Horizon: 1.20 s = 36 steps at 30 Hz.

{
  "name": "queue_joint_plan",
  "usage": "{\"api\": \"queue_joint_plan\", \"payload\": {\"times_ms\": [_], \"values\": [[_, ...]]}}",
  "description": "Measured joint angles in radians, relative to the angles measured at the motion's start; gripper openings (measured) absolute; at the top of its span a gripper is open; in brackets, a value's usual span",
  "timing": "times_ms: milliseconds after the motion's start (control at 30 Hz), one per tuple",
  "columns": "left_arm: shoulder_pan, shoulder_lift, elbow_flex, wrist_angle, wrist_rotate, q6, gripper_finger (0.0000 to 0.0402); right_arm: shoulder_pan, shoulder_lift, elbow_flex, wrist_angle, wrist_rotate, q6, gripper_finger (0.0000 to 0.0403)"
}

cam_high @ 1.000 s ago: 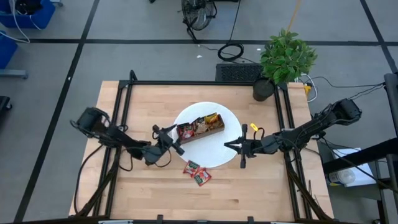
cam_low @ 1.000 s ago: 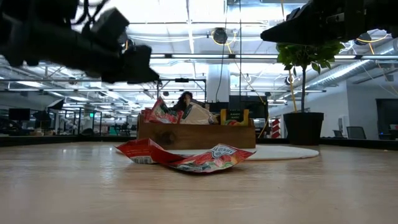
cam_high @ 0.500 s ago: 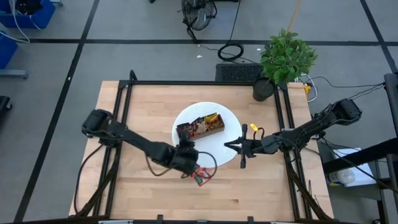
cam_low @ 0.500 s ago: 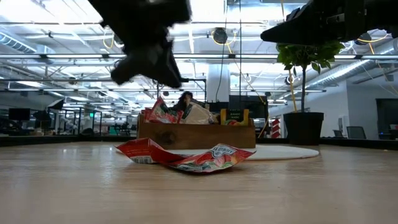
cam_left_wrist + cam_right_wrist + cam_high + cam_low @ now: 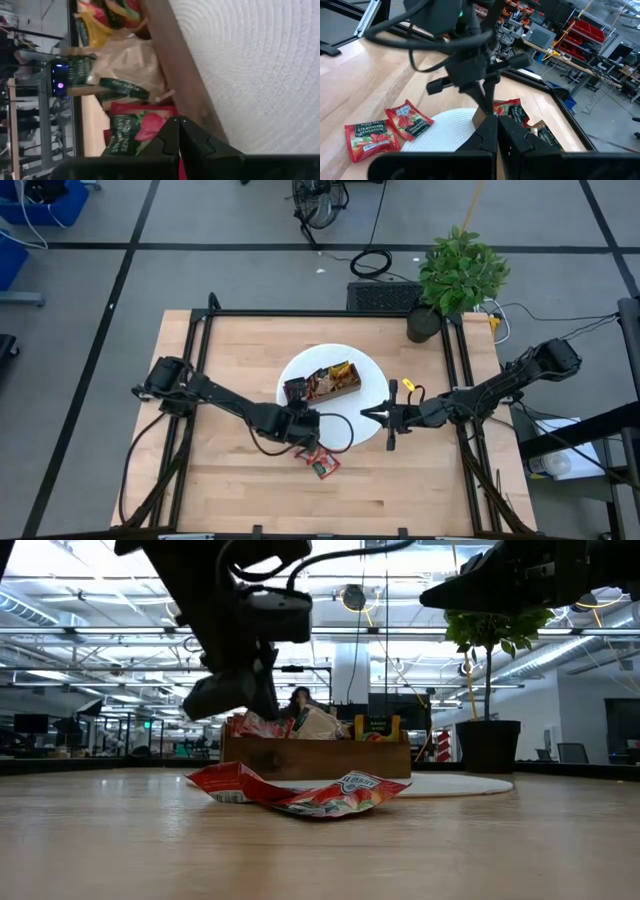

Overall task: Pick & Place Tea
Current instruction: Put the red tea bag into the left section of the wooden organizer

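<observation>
two red tea sachets [image 5: 317, 458] lie flat on the bare wood toward the table's [image 5: 420, 480] front edge, just off the rim of the white mat [image 5: 372, 395], so they look like the ones not yet put away. the others stand packed on edge in the wooden tray [image 5: 322, 387] at the middle of the mat, where upright stacking leaves room for more. the left gripper [image 5: 300, 423] hangs at the tray's near end with its jaws pressed together above a red sachet there; whether it pinches that one cannot be told. the right gripper [image 5: 372, 416] waits closed and empty over the mat's right edge, clear of the work.
</observation>
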Motion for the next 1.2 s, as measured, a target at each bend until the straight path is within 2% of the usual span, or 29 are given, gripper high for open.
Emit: {"api": "queue_joint_plan", "payload": {"times_ms": [300, 667, 1033, 1200], "values": [[0.049, -0.016, 0.0, -0.126, 0.091, -0.076, 0.0003, 0.0, 0.0, 0.0, -0.006, -0.002, 0.0, 0.0], [0.081, -0.016, -0.025, -0.134, 0.123, -0.1, 0.0002, 0.0, 0.0, 0.0, -0.007, -0.003, 0.008, 0.0], [0.055, -0.016, -0.025, -0.122, 0.114, -0.105, 0.0009, 0.0, 0.0, 0.0, -0.007, -0.003, 0.008, 0.0], [0.056, -0.017, 0.0, -0.136, 0.045, -0.116, 0.0009, 0.0, 0.0, 0.0, -0.006, -0.003, 0.008, 0.0]]}}
